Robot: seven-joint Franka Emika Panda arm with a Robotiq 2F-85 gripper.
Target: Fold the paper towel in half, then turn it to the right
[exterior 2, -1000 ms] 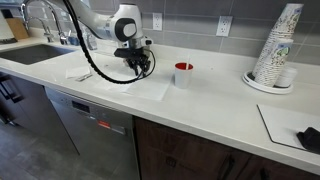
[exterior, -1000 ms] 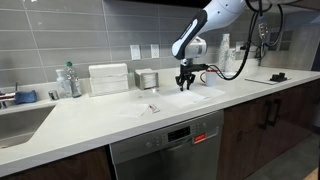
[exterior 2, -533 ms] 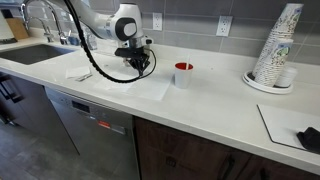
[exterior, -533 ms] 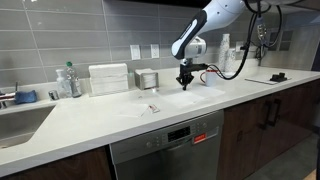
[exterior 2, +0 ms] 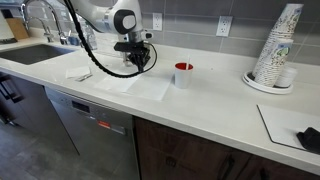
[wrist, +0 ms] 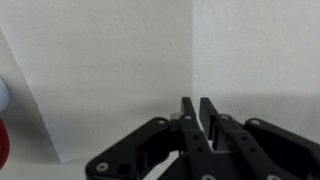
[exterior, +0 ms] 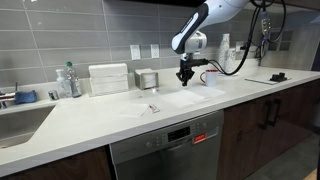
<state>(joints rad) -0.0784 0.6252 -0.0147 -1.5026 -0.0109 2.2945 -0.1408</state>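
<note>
The white paper towel lies on the white counter, also in an exterior view and filling the wrist view. My gripper hangs just above it, also seen in an exterior view. In the wrist view the gripper has its jaws nearly together, above a flat crease of the towel that runs straight up the picture from between the fingertips.
A white cup with a red inside stands right next to the towel and shows at the wrist view's left edge. A stack of paper cups is further along. A sink, a white box and bottles stand on the counter.
The jaws were spread over the towel a second ago. They have closed and the gripper has risen a little.
</note>
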